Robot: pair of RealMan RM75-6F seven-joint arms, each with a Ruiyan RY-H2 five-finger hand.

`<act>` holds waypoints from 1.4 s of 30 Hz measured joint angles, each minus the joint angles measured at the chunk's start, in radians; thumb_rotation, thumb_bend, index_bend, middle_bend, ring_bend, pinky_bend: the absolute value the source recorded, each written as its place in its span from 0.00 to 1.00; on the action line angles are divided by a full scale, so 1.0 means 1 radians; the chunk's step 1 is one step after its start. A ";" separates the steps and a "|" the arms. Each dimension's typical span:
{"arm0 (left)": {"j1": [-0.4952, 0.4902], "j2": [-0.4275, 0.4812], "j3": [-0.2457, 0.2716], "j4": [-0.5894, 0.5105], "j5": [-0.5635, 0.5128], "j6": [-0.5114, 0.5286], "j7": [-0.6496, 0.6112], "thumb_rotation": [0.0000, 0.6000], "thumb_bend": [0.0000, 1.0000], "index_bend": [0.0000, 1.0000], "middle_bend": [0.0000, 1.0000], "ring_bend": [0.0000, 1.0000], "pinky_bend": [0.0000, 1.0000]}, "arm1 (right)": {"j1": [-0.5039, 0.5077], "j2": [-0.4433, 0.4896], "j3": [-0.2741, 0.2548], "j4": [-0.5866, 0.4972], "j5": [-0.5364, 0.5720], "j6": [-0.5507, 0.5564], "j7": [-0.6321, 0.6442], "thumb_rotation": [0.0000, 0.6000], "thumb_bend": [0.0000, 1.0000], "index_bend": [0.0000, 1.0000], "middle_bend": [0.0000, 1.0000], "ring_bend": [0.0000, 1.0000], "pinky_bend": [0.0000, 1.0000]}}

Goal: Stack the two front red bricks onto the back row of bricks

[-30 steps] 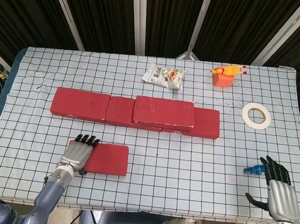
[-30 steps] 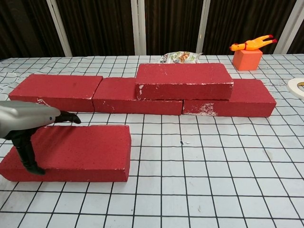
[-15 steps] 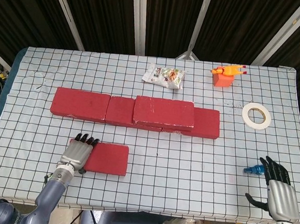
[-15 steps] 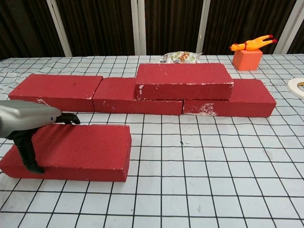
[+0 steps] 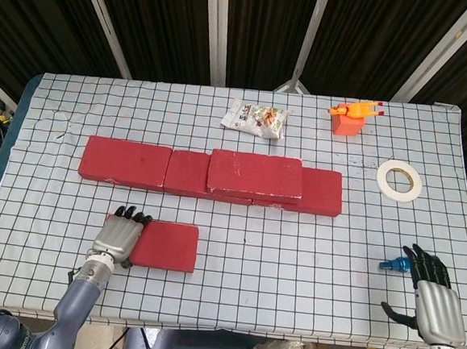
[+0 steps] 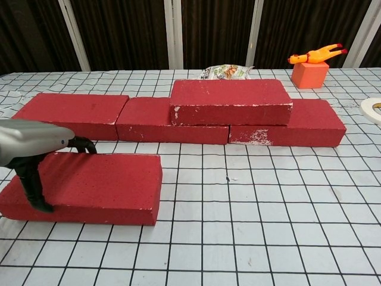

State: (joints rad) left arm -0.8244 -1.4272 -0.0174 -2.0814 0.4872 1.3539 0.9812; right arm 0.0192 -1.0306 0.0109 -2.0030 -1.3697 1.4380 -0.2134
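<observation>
1. I see a worktop (image 5: pixel 308 253) covered in a white cloth with a black grid, and dark curtains behind its far edge.
2. My left robot hand (image 5: pixel 119 236) lies over the left end of the front red brick (image 5: pixel 165 246), fingers across the top and thumb down the near face, gripping it near the front-left corner of the worktop.
3. The back row of bricks (image 5: pixel 129 162) runs across the middle of the worktop, with one stacked brick (image 5: pixel 255 175) already on top toward its right end.
4. My right robot hand (image 5: pixel 434 295) hovers at the front-right corner, fingers spread, holding nothing, just beside a small blue object (image 5: pixel 386 265).
5. Along the far edge sit a snack packet (image 5: pixel 256 118) and an orange block with a toy (image 5: pixel 349 119); a tape roll (image 5: pixel 399 179) lies near the right edge.
</observation>
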 measured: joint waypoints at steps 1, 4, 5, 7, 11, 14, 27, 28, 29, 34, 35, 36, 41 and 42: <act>0.000 0.004 -0.003 -0.003 0.003 0.000 -0.004 1.00 0.00 0.20 0.17 0.07 0.11 | 0.000 0.001 0.001 0.000 0.001 -0.001 0.000 1.00 0.18 0.05 0.00 0.00 0.00; -0.002 0.019 -0.006 -0.010 0.004 -0.001 -0.005 1.00 0.00 0.21 0.17 0.08 0.11 | 0.001 0.001 0.001 0.000 0.002 -0.003 0.001 1.00 0.18 0.05 0.00 0.00 0.00; -0.003 0.025 -0.007 -0.013 0.000 -0.004 -0.006 1.00 0.00 0.21 0.17 0.08 0.11 | 0.002 0.002 0.000 -0.001 0.003 -0.005 0.001 1.00 0.18 0.05 0.00 0.00 0.00; -0.004 0.033 -0.010 -0.017 -0.003 -0.012 -0.013 1.00 0.00 0.22 0.18 0.08 0.11 | 0.002 0.004 0.000 -0.002 0.003 -0.007 0.001 1.00 0.18 0.05 0.00 0.00 0.00; -0.007 0.065 -0.026 -0.036 -0.005 -0.038 -0.040 1.00 0.00 0.22 0.18 0.08 0.11 | 0.002 0.004 0.000 -0.002 0.002 -0.005 0.002 1.00 0.18 0.05 0.00 0.00 0.00; -0.019 0.104 -0.041 -0.063 -0.016 -0.051 -0.042 1.00 0.00 0.22 0.17 0.08 0.12 | 0.000 0.003 0.001 -0.002 0.001 -0.002 0.001 1.00 0.18 0.05 0.00 0.00 0.00; -0.212 0.332 -0.184 -0.148 -0.374 -0.133 0.047 1.00 0.01 0.22 0.16 0.07 0.12 | 0.011 -0.018 0.017 0.000 0.057 -0.011 -0.051 1.00 0.18 0.05 0.00 0.00 0.00; -0.233 0.347 -0.195 -0.145 -0.403 -0.143 0.056 1.00 0.01 0.22 0.16 0.07 0.12 | 0.013 -0.022 0.019 -0.001 0.065 -0.011 -0.059 1.00 0.18 0.05 0.00 0.00 0.00; -0.254 0.364 -0.207 -0.137 -0.433 -0.162 0.062 1.00 0.01 0.22 0.16 0.07 0.12 | 0.014 -0.025 0.021 -0.001 0.071 -0.012 -0.064 1.00 0.18 0.05 0.00 0.00 0.00; -0.293 0.399 -0.229 -0.069 -0.469 -0.270 0.060 1.00 0.01 0.23 0.16 0.07 0.11 | 0.023 -0.040 0.035 0.001 0.112 -0.016 -0.096 1.00 0.18 0.05 0.00 0.00 0.00; -0.300 0.405 -0.230 -0.048 -0.469 -0.299 0.057 1.00 0.01 0.23 0.16 0.07 0.11 | 0.025 -0.043 0.038 0.001 0.121 -0.017 -0.100 1.00 0.18 0.05 0.00 0.00 0.00; -0.305 0.409 -0.231 -0.031 -0.468 -0.321 0.054 1.00 0.01 0.22 0.16 0.07 0.11 | 0.027 -0.045 0.041 0.002 0.129 -0.017 -0.106 1.00 0.18 0.05 0.00 0.00 0.00; -0.325 0.425 -0.227 0.059 -0.447 -0.440 0.019 1.00 0.01 0.22 0.16 0.07 0.10 | 0.035 -0.060 0.060 0.008 0.176 -0.011 -0.133 1.00 0.18 0.05 0.00 0.00 0.00; -0.329 0.427 -0.225 0.075 -0.443 -0.461 0.013 1.00 0.01 0.22 0.16 0.07 0.10 | 0.036 -0.063 0.063 0.009 0.185 -0.009 -0.140 1.00 0.18 0.05 0.00 0.00 0.00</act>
State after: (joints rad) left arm -1.1533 -1.0002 -0.2420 -2.0065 0.0442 0.8932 0.9938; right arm 0.0550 -1.0938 0.0740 -1.9943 -1.1847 1.4290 -0.3535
